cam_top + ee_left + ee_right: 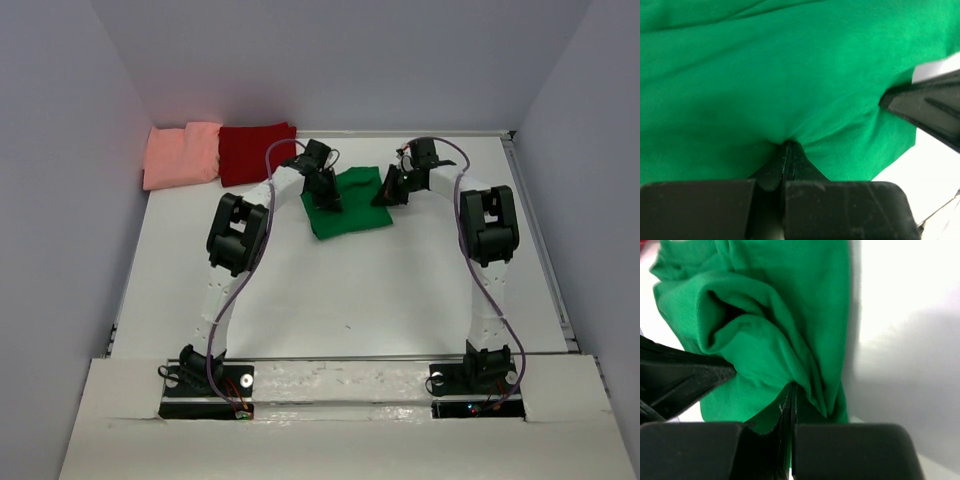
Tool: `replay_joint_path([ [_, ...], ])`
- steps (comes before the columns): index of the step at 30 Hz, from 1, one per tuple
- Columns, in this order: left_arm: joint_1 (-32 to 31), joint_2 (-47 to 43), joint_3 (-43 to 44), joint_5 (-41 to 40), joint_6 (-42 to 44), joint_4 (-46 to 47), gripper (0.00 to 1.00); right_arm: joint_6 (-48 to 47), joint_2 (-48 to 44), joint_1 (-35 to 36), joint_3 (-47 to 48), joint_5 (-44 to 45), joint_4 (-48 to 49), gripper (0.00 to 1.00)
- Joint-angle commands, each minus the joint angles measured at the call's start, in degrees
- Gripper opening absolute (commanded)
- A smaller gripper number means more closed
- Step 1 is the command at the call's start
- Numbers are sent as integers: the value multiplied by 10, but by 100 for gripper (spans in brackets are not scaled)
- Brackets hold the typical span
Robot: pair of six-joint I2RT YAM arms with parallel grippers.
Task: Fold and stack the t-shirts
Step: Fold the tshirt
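Handling: the green t-shirt point(350, 215) seems light, soft and limp; it will probably sag where it is not held.
Where to hold: at an edge, all layers pinched together.
Left gripper point(788, 146): fingers fully closed on a pinch of green cloth.
Right gripper point(792, 388): also closed, on a bunched fold.
Place: under and between both pairs of fingertips.
Look: plain bright green, wrinkled.
Others: the pink shirt point(182, 153) and the dark red shirt point(257, 152) lie folded, side by side beyond the left fingers.

The white table point(400, 290) bears a green t-shirt point(350, 215), a pink t-shirt point(180, 155) and a red t-shirt point(255, 152).

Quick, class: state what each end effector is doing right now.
Left end effector: closed, pinching the bright green soft fabric t-shirt.
Right end effector: closed, pinching the same t-shirt.
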Motion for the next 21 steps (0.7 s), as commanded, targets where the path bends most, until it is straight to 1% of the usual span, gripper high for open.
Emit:
replay_joint_path([
  [1, -10, 1, -24, -33, 25, -67, 0, -19, -38, -2, -55, 62, -75, 0],
  [6, -26, -32, -56, -34, 24, -68, 0, -19, -119, 23, -157, 84, -98, 0],
  [10, -47, -64, -91, -33, 19, -71, 0, -21, -185, 28, -240, 93, -106, 0],
  [12, -62, -93, -122, -34, 15, -72, 0, -23, -222, 28, -285, 95, -110, 0],
  [16, -96, -150, -184, -36, -1, -66, 0, -35, -281, 28, -344, 105, -127, 0],
  [19, -120, -198, -238, -36, -20, -65, 0, -37, -318, 33, -373, 106, -144, 0],
  [20, -138, -213, -252, -37, -26, -65, 0, -35, -342, 33, -390, 107, -156, 0],
  [21, -147, -241, -281, -42, -41, -65, 0, -33, -353, 33, -397, 108, -163, 0],
])
